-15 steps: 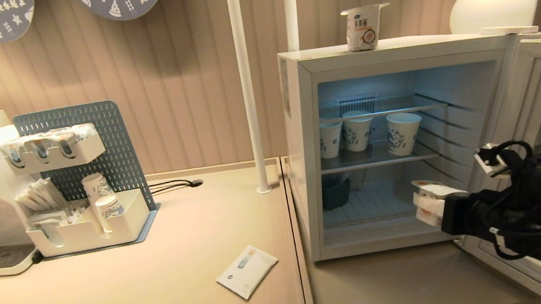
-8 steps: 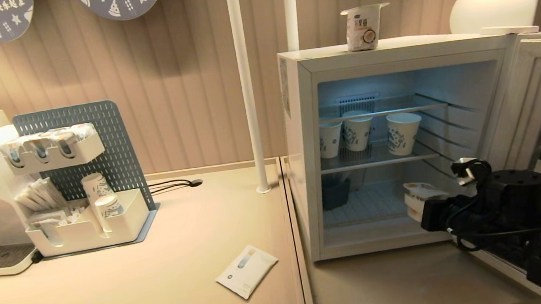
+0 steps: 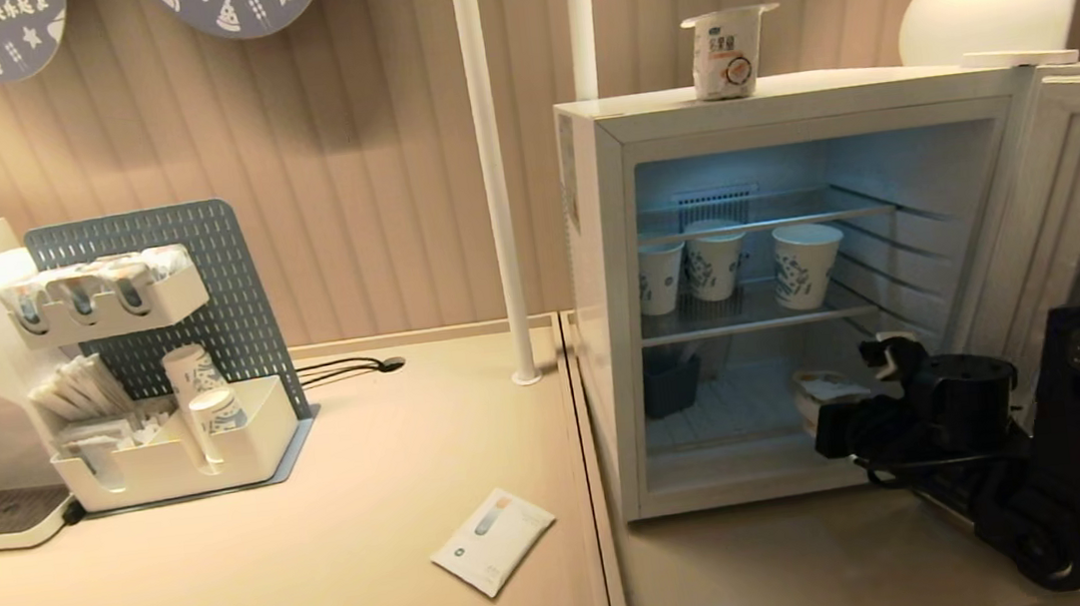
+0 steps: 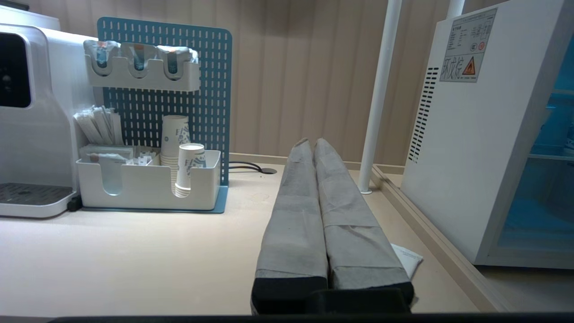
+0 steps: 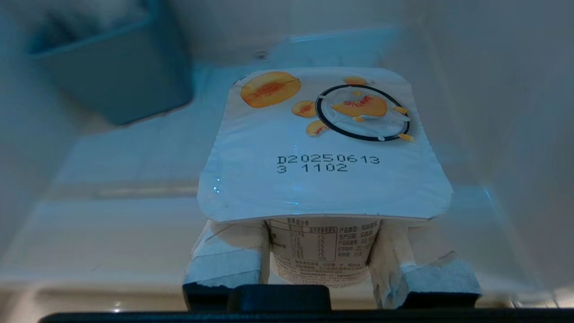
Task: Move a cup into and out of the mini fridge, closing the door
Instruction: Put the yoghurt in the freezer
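The white mini fridge (image 3: 607, 316) stands on the lower counter with its door (image 3: 1060, 188) swung wide open to the right. My right gripper (image 3: 828, 418) reaches into the lower compartment, shut on a yogurt cup (image 3: 815, 392). In the right wrist view the cup (image 5: 323, 148) shows a peach-printed foil lid and a printed date, and the padded fingers (image 5: 224, 258) clamp its body from both sides under the lid. The right gripper (image 5: 320, 242) holds it upright over the fridge floor; whether it touches the floor I cannot tell. My left gripper (image 4: 311, 146) is shut and empty, parked low over the beige counter.
A second yogurt cup (image 3: 725, 53) stands on the fridge top beside a dome lamp (image 3: 981, 6). Three paper cups (image 3: 802, 265) fill the middle shelf. A dark bin (image 3: 669, 385) sits at the lower compartment's left. A packet (image 3: 493, 541), cup organiser (image 3: 157, 383) and pole (image 3: 494, 197) are on the left counter.
My right arm has moved left and lower, carrying the yogurt cup from the fridge's front opening deeper into the lower compartment. The left arm has stayed still.
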Motion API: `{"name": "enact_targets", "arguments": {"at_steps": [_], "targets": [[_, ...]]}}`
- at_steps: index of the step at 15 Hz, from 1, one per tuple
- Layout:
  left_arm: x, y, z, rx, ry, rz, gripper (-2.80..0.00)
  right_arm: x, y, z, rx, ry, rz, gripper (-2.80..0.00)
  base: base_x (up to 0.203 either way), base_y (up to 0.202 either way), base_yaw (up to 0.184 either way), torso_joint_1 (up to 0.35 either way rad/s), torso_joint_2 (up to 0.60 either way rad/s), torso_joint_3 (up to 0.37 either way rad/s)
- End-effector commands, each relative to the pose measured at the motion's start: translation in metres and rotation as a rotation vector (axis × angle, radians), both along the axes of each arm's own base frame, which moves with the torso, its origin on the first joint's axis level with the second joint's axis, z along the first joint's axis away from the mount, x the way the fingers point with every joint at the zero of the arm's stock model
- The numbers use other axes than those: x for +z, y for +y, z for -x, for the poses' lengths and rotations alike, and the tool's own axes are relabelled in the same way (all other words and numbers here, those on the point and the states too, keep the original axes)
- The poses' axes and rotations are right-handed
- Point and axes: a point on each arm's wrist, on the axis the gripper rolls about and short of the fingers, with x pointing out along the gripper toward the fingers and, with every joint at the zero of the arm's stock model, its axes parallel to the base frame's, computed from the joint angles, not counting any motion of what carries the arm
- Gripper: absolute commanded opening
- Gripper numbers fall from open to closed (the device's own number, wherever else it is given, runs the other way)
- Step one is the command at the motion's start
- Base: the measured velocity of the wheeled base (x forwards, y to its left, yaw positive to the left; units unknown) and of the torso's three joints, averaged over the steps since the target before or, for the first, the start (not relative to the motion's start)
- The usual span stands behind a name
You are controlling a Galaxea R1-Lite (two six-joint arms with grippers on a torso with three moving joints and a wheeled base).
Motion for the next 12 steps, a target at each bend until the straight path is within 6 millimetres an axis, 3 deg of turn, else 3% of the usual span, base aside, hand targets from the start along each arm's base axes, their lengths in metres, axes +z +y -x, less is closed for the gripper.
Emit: {"name": "enact_targets", "arguments": {"at_steps": [1, 7, 12], "targets": [[-0.011, 0.000, -0.004, 0.001, 0.039, 0.001, -2.80, -0.016, 0.000, -0.010, -0.005, 0.027, 0.003, -2.80, 0.000, 0.000, 0.000, 0.000, 0.00, 0.000], [-0.011, 0.000, -0.004, 0.000, 0.039, 0.001, -2.80, -0.013, 0.000, -0.045, -0.017, 0.067, 0.016, -2.80, 0.000, 0.000, 0.000, 0.000, 0.00, 0.000], [-0.011, 0.000, -0.004, -0.001, 0.039, 0.001, -2.80, -0.014, 0.002, -0.057, -0.016, 0.087, 0.045, -2.80, 0.000, 0.000, 0.000, 0.000, 0.00, 0.000]]}}
